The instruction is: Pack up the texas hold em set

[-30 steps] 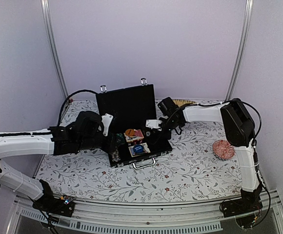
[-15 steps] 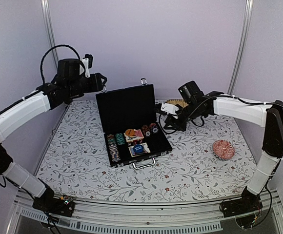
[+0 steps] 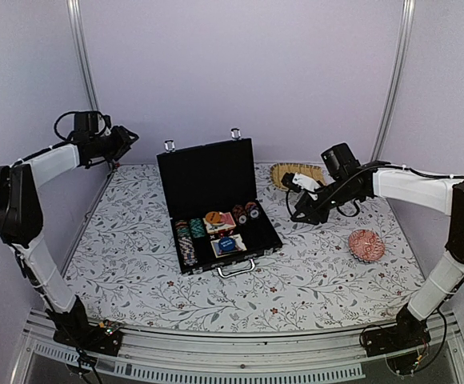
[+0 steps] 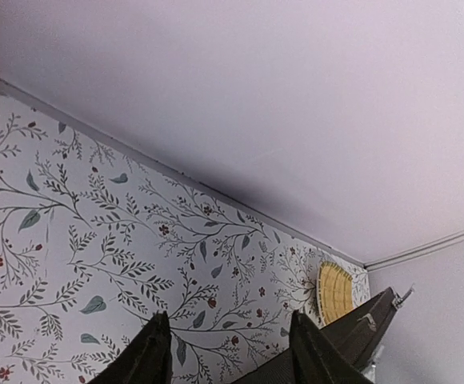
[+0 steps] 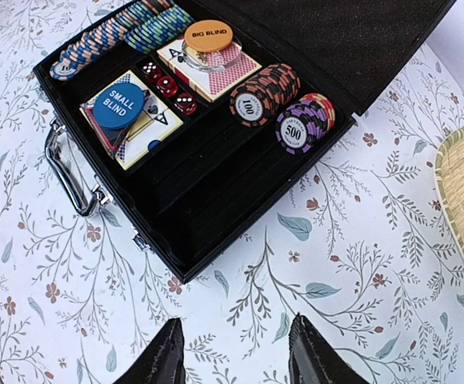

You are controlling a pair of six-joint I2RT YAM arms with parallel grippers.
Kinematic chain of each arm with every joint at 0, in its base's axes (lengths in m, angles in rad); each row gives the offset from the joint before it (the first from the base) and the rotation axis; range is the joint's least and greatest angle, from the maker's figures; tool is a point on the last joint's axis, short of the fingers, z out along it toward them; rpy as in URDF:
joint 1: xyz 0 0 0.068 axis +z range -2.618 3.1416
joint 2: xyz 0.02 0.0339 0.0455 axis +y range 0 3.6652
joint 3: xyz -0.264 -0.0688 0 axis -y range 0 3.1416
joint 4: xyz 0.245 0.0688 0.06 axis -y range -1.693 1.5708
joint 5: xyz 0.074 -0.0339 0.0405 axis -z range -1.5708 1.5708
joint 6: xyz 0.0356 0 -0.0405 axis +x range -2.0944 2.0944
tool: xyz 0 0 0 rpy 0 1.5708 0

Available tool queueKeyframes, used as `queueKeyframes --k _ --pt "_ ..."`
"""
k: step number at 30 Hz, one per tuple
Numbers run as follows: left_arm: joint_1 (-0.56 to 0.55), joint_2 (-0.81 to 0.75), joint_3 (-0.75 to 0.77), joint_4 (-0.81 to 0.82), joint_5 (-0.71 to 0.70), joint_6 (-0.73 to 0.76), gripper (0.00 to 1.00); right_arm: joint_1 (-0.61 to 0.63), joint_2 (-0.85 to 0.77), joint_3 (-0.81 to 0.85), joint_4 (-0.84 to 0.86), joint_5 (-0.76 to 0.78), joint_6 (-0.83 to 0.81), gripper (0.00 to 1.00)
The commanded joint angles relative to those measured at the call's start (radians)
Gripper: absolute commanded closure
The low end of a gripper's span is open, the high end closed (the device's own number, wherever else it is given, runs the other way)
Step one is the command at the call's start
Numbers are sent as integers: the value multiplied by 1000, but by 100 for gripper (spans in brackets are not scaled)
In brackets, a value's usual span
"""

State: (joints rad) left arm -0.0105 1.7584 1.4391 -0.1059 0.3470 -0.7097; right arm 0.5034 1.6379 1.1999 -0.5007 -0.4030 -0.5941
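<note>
The floral table carries the black briefcase at its middle. The case is open, its lid upright at the back with two metal latches on the top edge and a metal handle on the front wall.

The left gripper hangs high, well to the left of the briefcase. Its fingers stand apart with nothing held between them. From its wrist camera only a corner of the lid shows, cut off by the lower edge.

The right gripper hovers just off the briefcase's right side, jaws parted and empty.

A woven mat lies behind and to the right of the briefcase, cut off at the frame edge in the right wrist view. A red patterned dish sits farther right, well apart.

Inside the briefcase:
- Chip rows fill the left slots.
- Two short chip stacks, marked 100 and 500, lie at the back right.
- Two card decks are in the middle, each partly covered by a disc.
- An orange disc reads BIG BLIND, and a blue disc reads SMALL BLIND.
- Small red dice lie between the decks.
</note>
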Motion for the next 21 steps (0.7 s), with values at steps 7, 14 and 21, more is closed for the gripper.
queueKeyframes --k 7,14,21 --pt "16 266 91 76 384 -51 50 -9 -23 -30 37 -9 4 53" --pt "-17 303 65 97 547 4 50 -14 -2 -32 40 -5 -1 52" --pt "-70 236 -29 122 609 66 51 -17 9 -30 42 2 -3 52"
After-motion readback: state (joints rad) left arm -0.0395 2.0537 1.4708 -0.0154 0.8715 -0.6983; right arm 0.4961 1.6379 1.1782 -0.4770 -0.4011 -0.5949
